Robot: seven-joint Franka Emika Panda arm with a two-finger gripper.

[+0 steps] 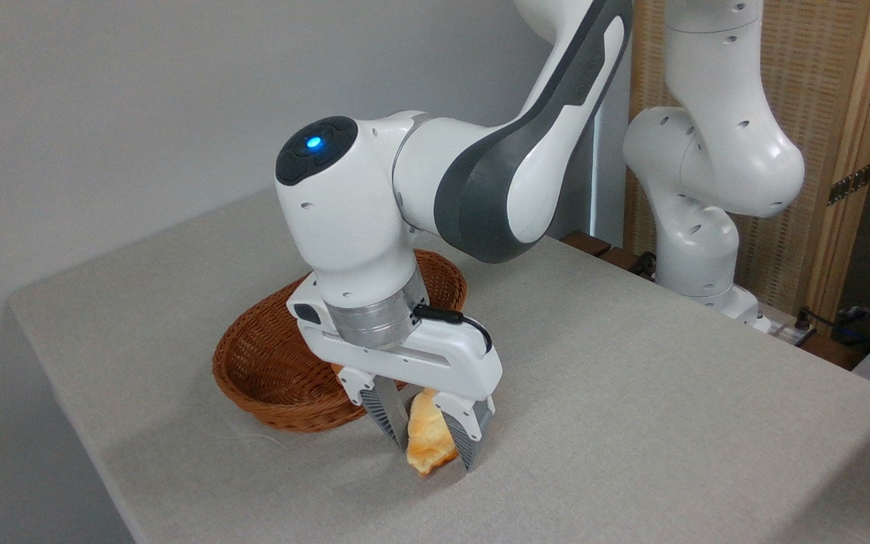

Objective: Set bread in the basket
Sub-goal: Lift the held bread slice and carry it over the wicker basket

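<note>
Basket [269, 370] sits at left, oval brown wicker, on the grey table [631, 393]; a bit of bread shows inside it beside the gripper's left finger, though the arm [480, 181] hides its far right end. Near rim is just beside the gripper's left finger, partly overlapped by it in this view.

Gripper [424, 434] next, pointing straight down, low over the cloth just right of and in front of the basket. Jaws stand apart with the bread [426, 438] between them, one finger on each flank. Whether they have closed onto it, with true contact on the left side, is hard to confirm from here.

Bread: pale golden, browned at the near tip, between the fingers. Its near end is by the fingertips, at the table or just off it; cannot tell which. Far end runs back behind the right finger.

Judgement on the step: this is the grasp-and-lift. Hold firmly but gently, since pastry will crush or flake. Raise straight up until the bread clears the braided rim, then carry left. Release low over the basket's middle, laying the long piece along the basket's length.
</note>
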